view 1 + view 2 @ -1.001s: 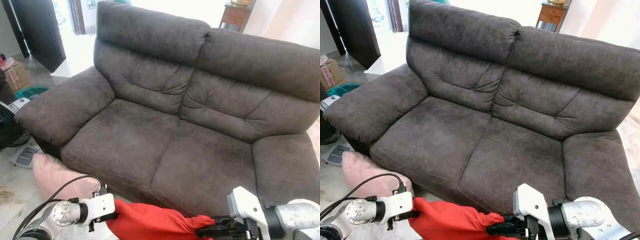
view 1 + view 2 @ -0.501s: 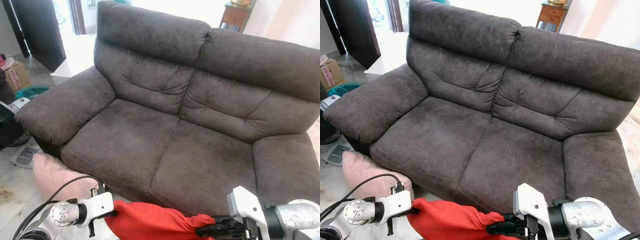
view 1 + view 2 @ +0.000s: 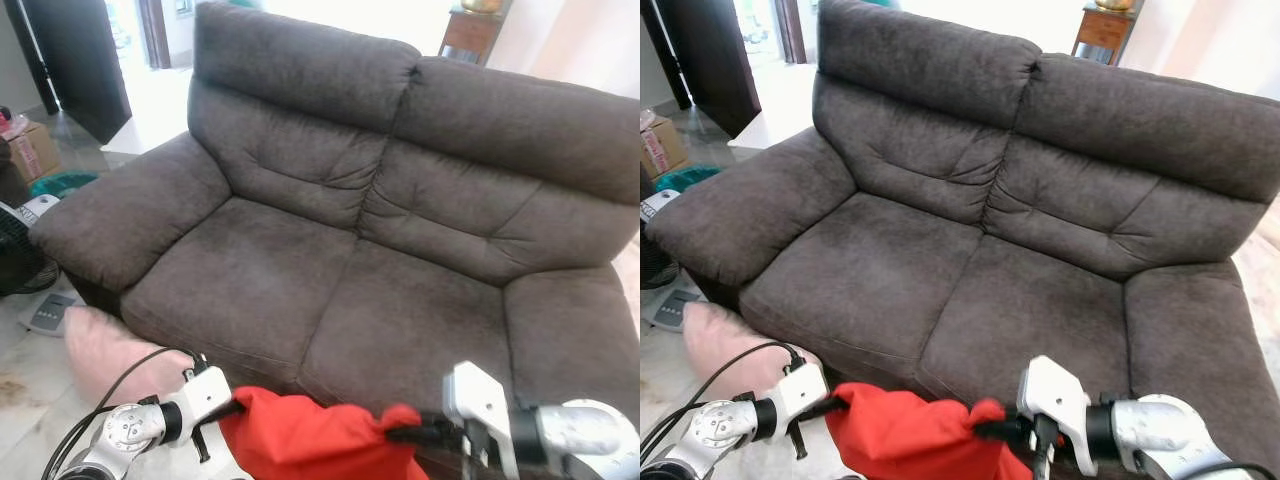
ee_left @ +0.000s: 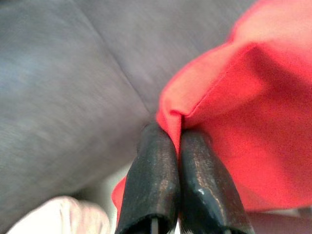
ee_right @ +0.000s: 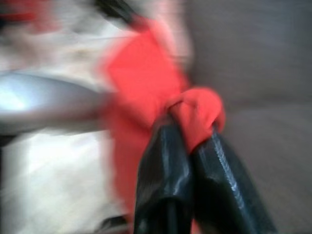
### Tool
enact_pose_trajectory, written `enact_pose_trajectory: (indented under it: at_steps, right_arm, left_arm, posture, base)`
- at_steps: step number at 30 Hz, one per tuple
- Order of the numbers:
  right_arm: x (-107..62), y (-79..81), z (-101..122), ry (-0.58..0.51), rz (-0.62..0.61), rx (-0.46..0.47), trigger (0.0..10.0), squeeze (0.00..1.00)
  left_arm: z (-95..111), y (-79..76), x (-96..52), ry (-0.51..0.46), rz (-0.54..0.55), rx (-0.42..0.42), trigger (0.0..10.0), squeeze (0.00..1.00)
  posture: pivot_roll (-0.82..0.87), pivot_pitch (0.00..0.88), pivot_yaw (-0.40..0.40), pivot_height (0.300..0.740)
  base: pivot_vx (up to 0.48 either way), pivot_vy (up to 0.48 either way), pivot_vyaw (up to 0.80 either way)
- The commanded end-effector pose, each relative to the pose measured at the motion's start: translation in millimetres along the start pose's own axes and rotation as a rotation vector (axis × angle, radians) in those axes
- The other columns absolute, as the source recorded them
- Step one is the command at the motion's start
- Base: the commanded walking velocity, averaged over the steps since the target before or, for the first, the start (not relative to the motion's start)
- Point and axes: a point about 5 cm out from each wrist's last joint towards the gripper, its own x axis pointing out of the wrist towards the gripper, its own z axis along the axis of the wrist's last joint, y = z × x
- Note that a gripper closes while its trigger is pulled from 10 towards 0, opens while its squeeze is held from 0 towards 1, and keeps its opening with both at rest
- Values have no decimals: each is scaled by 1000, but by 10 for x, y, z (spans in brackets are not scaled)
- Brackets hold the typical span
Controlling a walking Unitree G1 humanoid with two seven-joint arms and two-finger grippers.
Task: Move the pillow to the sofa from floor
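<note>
You've got the soft red fabric pillow (image 3: 310, 440) slung between both arms at the bottom centre of the head view, off the floor and just in front of the dark grey-brown suede-look two-seat sofa (image 3: 340, 250). Left gripper (image 4: 178, 144) has its black fingers pressed together on a folded corner seam of the red cover; right gripper (image 5: 187, 141) is likewise clamped, with a bunched knot of red cloth squeezed between its fingers. The right wrist view is blurred, so treat the depth of that bite as unconfirmed. My read on handling: light, limp and loosely filled. It sags in the middle between the two pinch points, so it won't hold shape and will drape over whatever edge it meets. Woven cover looks matte, not slippery, but both holds are on thin fabric corners, so a jerk could pull cloth out of the fingers. Corner pinches are adequate for this load; keep the two holds spread so the body hangs taut. Sofa seat cushions look plush, napped and wide, a forgiving landing zone. A second, pale pink soft cushion (image 3: 105, 350) sits on the tiled floor (image 3: 25, 385) at lower left, against the sofa's front corner below the armrest, close to the left arm's black cable (image 3: 120, 385).
</note>
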Motion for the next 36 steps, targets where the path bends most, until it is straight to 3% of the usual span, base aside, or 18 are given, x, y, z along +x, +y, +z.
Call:
enact_pose_trajectory:
  at_steps: [1,2,3,7,8,9,10,11,16,19,21,25,27,28,32,36]
  right_arm:
    - [8,-174,-96,39,-165,-12,10000,0]
    - [41,-226,-147,18,-235,38,10000,0]
    - [53,-235,-152,2,-251,58,10000,0]
    - [128,-280,-97,-79,-326,121,10000,0]
    - [170,-339,-118,-92,-397,146,10000,0]
    - [204,-410,-144,-93,-481,152,10000,0]
    - [215,-435,-150,-92,-513,147,10000,0]
    - [222,-464,-159,-95,-550,159,10000,0]
    - [223,-582,-157,-167,-755,258,10000,0]
    - [242,-580,-155,-190,-795,283,10000,0]
    - [296,-578,-172,-242,-897,345,10000,0]
    - [367,-550,-148,-301,-921,418,10000,0]
    - [402,-536,-97,-351,-916,455,10000,0]
    - [435,-508,-35,-378,-888,424,10000,0]
    - [448,-490,-1,-396,-891,411,10000,0]
    - [429,-464,83,-453,-892,408,10000,0]
  left_arm:
    - [200,138,54,-117,106,-36,0,0]
    - [321,228,85,-199,199,-109,0,0]
    - [363,256,92,-228,225,-133,0,0]
    - [589,365,108,-338,355,-132,0,0]
    - [697,403,132,-394,429,-179,0,0]
    - [770,430,152,-426,485,-224,4627,0]
    - [792,437,155,-431,501,-229,4627,0]
    - [822,446,162,-440,521,-234,10000,0]
    - [1042,513,112,-524,674,-282,10000,0]
    - [1121,520,85,-543,728,-269,10000,0]
    - [1276,510,39,-577,845,-279,10000,0]
    - [1364,439,44,-579,870,-263,10000,0]
    - [1406,368,74,-562,856,-199,10000,0]
    - [1421,330,103,-531,851,-147,10000,0]
    - [1454,339,101,-529,879,-150,10000,0]
    - [1543,312,123,-538,875,-100,10000,0]
  posture:
    - [95,14,-123,740]
    - [100,18,-123,740]
    - [100,18,-123,740]
    - [104,18,-121,740]
    - [112,19,-121,740]
    - [118,21,-122,740]
    - [118,21,-122,740]
    - [118,22,-121,740]
    - [118,21,-116,740]
    - [128,23,-115,740]
    - [138,23,-115,740]
    - [137,19,-113,740]
    - [141,17,-111,740]
    - [139,16,-107,740]
    - [134,12,-104,740]
    - [130,10,-103,740]
  base:
    - [0,0,0]
    - [0,0,0]
    - [0,0,0]
    - [0,0,0]
    - [0,0,0]
    - [0,0,0]
    - [0,0,0]
    - [0,0,0]
    - [0,0,0]
    - [0,0,0]
    - [0,0,0]
    - [0,0,0]
    - [0,0,0]
    - [0,0,0]
    - [0,0,0]
    - [0,0,0]
